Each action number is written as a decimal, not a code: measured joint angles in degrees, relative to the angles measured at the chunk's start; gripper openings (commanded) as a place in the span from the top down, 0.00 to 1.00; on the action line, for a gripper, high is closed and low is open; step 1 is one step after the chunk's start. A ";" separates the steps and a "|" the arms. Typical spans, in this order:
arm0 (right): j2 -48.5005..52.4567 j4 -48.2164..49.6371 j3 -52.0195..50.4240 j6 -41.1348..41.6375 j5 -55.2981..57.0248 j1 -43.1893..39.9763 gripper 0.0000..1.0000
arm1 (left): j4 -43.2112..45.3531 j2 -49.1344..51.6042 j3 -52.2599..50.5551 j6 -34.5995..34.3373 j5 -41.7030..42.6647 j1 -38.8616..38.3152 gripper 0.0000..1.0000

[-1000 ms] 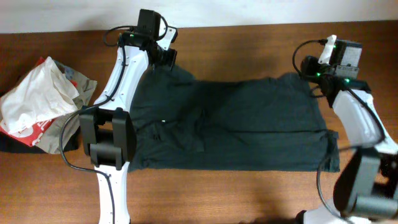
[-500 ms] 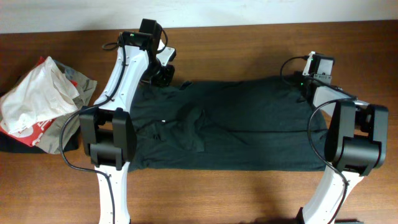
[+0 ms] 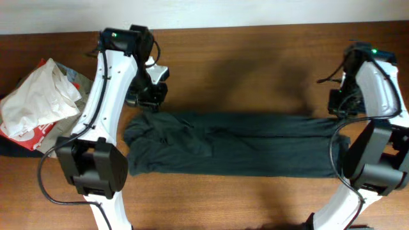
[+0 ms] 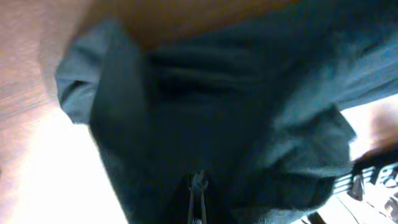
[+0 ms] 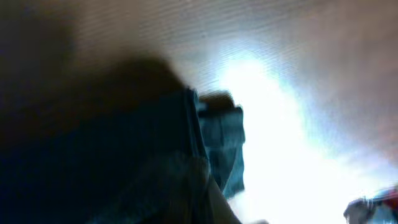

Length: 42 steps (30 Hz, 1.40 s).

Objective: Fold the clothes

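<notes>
A dark green garment (image 3: 236, 144) lies as a long band across the wooden table (image 3: 255, 64), its far edge lifted and drawn over the near part. My left gripper (image 3: 149, 105) is shut on the cloth at its upper left corner. In the left wrist view the thin fingertips (image 4: 198, 184) are pressed together amid dark folds of the garment (image 4: 249, 112). My right gripper (image 3: 337, 110) is shut on the upper right edge. The right wrist view is blurred. It shows the garment (image 5: 124, 155) hanging in front of the camera, with its hemmed corner (image 5: 221, 134) over the table.
A pile of white and red clothes (image 3: 38, 105) lies at the table's left edge, next to the left arm. Both arm bases stand at the near edge, left (image 3: 96, 169) and right (image 3: 374, 166). Bare wood shows behind the garment.
The right gripper has shut on the garment's far right edge. Both grippers have carried the far edge toward the near side, so the spread cloth is now a narrower band.
</notes>
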 measured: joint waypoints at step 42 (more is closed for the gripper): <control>0.00 -2.78 -12.68 -0.87 -17.27 -15.69 0.41 | 31.63 -7.28 -48.41 0.04 0.96 -10.16 1.00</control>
